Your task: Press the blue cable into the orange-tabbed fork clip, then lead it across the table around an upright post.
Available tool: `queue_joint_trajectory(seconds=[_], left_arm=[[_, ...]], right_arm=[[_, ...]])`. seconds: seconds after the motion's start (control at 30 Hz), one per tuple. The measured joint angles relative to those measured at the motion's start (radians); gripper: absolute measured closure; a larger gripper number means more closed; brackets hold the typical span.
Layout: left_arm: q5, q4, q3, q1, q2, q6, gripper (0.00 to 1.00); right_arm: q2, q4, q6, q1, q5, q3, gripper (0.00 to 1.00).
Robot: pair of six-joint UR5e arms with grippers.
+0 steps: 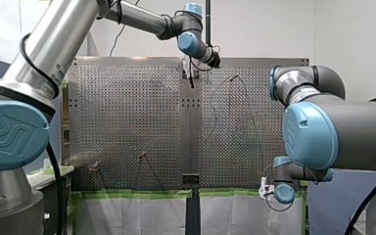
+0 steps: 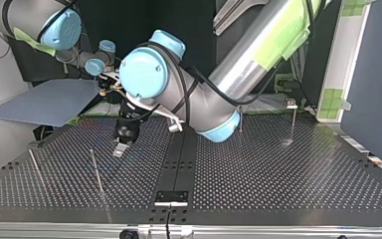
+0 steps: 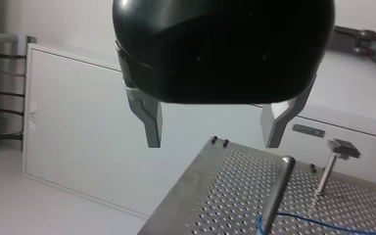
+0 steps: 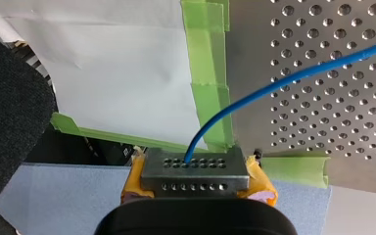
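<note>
Where my right pincer point(image 4: 194, 164) sits nearest its camera, its yellow pads point(image 4: 137, 178) are clamped on a metal block with a blue cable point(image 4: 293, 78). The cable leaves toward the pincer's 2 o'clock over the perforated desk point(image 4: 333, 132). My left pincer point(image 3: 214, 129) hangs above the desk, metal fingers point(image 3: 149, 117) spread, holding nothing. Beyond it is an upright post point(image 3: 277, 193) with cable at its foot. Farther, at that post's 2 o'clock, is a flat-headed post point(image 3: 330, 166).
</note>
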Motion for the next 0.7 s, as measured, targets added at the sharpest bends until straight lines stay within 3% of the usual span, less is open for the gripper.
queue_joint_trajectory(seconds=[0.27,0.7], left_arm=[[-0.048,-0.009,0.000,-0.029,0.000,0.069,0.00],[0.043,0.019,0.000,-0.041,-0.001,0.173,0.00]], right_arm=[[0.000,0.001,0.000,0.002,-0.001,-0.002,1.00],[0.000,0.004,-0.002,0.005,-0.003,-0.003,1.00]])
